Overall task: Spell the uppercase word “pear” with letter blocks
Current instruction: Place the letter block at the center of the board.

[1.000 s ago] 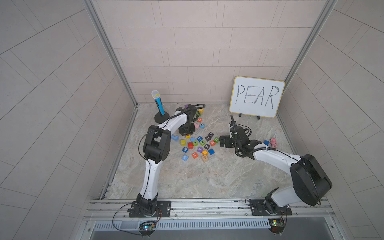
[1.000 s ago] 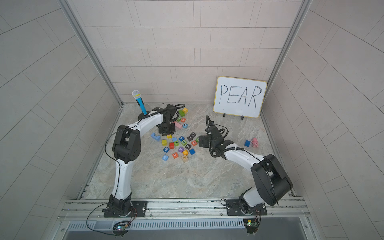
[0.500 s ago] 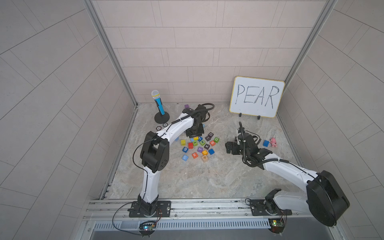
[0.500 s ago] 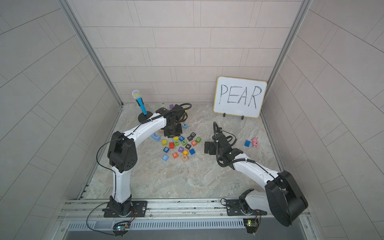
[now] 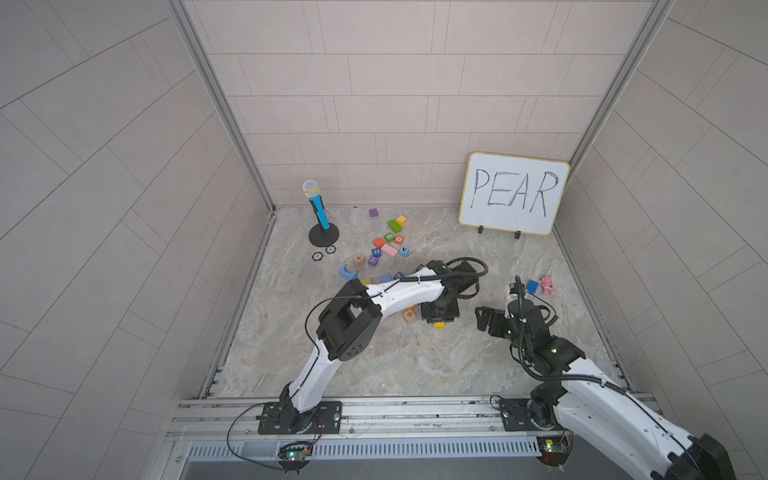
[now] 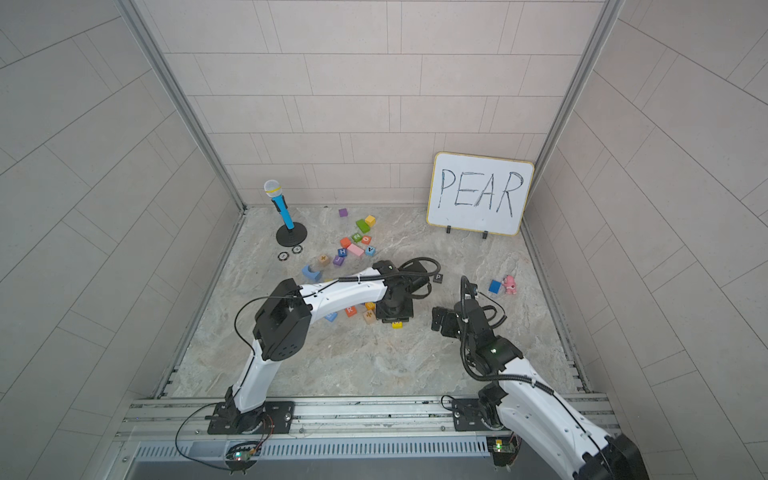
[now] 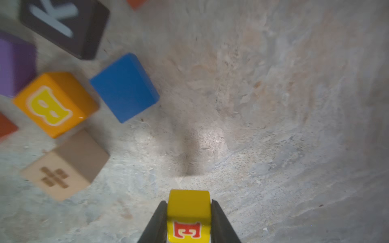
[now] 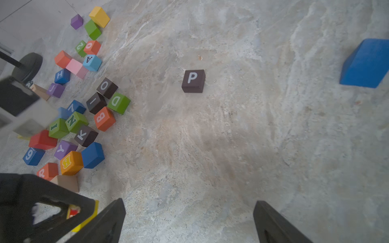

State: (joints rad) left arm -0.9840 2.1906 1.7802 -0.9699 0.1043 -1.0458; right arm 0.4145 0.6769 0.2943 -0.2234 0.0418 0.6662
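Block E (image 7: 189,212) pinched in left end effector (image 7: 188,202), red letter facing wrist.

Beige tiled walls (image 5: 374,104) enclose a marbled stone floor (image 5: 415,365).

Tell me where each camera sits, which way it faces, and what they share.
Top views: high over the front rail, looking down at the whole table; both arms show.
Left wrist: on the left arm, looking down past the left gripper, shut on the yellow E block.
Right wrist: on the right arm, looking across at the P block; the open right gripper shows.
Shared: both wrist views show the E block.
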